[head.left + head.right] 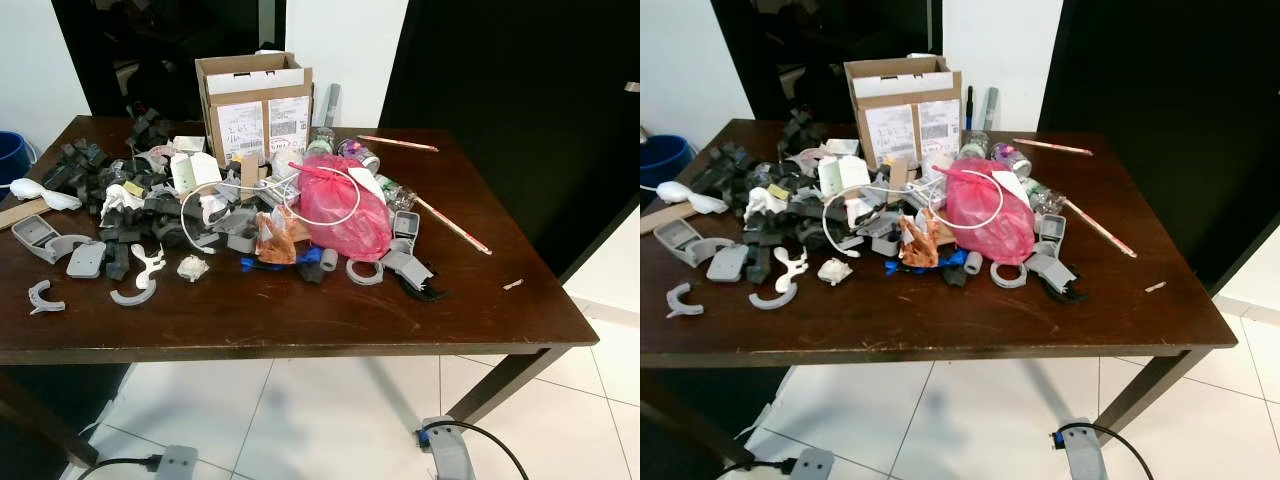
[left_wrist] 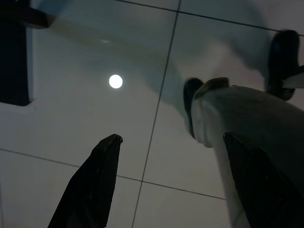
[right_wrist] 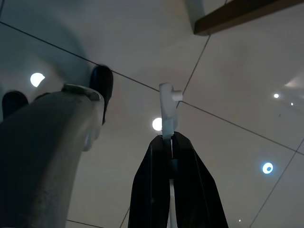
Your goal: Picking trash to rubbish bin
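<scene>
Trash is piled across the dark wooden table [image 1: 300,315]: a pink plastic bag [image 1: 345,210], a crumpled orange wrapper [image 1: 275,240], a white paper wad [image 1: 192,267], a white cable loop [image 1: 200,200] and several grey and black plastic parts [image 1: 100,195]. My right gripper [image 3: 166,137] hangs low over the tiled floor, shut on a small white plastic piece [image 3: 166,107] that sticks out past its tips. Also above the floor, my left gripper [image 2: 172,138] is open with nothing between its fingers. Both silver forearms [image 1: 445,445] hang below the table's front edge.
An open cardboard box [image 1: 255,105] stands at the table's back, with bottles [image 1: 360,155] beside it. Two long thin sticks [image 1: 450,225] lie on the right half. A blue container [image 1: 662,160] sits past the table's left end. My leg [image 2: 247,133] and foot show in the wrist views.
</scene>
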Motion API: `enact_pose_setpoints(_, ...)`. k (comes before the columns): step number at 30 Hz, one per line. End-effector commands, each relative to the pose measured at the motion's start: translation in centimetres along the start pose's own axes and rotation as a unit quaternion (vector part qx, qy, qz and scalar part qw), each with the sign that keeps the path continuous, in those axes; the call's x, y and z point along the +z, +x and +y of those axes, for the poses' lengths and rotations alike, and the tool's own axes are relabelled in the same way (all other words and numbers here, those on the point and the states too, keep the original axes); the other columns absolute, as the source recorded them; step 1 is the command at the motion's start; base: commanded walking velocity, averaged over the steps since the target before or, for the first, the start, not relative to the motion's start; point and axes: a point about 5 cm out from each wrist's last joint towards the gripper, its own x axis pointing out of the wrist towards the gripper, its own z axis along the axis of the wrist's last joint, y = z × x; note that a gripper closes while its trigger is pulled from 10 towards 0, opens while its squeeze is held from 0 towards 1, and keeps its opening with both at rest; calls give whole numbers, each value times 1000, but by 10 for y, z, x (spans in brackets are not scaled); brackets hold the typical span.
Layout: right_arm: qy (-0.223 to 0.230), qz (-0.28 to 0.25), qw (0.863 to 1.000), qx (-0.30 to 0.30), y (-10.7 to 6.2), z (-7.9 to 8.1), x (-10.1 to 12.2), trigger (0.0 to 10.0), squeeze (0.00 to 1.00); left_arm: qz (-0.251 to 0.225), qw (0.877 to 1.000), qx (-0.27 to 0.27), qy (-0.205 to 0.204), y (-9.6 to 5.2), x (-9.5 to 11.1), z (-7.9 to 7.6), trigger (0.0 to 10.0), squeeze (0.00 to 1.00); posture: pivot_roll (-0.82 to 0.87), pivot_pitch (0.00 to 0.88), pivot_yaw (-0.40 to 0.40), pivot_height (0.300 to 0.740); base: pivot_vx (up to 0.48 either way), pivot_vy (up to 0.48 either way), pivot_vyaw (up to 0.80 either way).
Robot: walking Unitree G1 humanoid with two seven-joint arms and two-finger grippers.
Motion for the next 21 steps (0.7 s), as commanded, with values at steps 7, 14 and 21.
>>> enact_pose_setpoints(7, -11, 5, 1000, 8, 0, 3, 0, 10000, 0, 0, 998, 52, -43, -3, -4, 24, 10000, 0, 133, 66, -57, 740, 0, 0, 0)
enact_pose_setpoints(14, -10, 8, 1000, 15, 0, 4, -5, 10000, 0, 0, 996, 72, -59, -5, -7, 33, 10000, 0, 133, 56, -73, 740, 0, 0, 0)
enact_pose_setpoints(21, -16, 10, 1000, 12, 0, -1, -5, 10000, 0, -5, 994, 70, -81, -4, -6, 26, 10000, 0, 141, 46, -70, 740, 0, 0, 0)
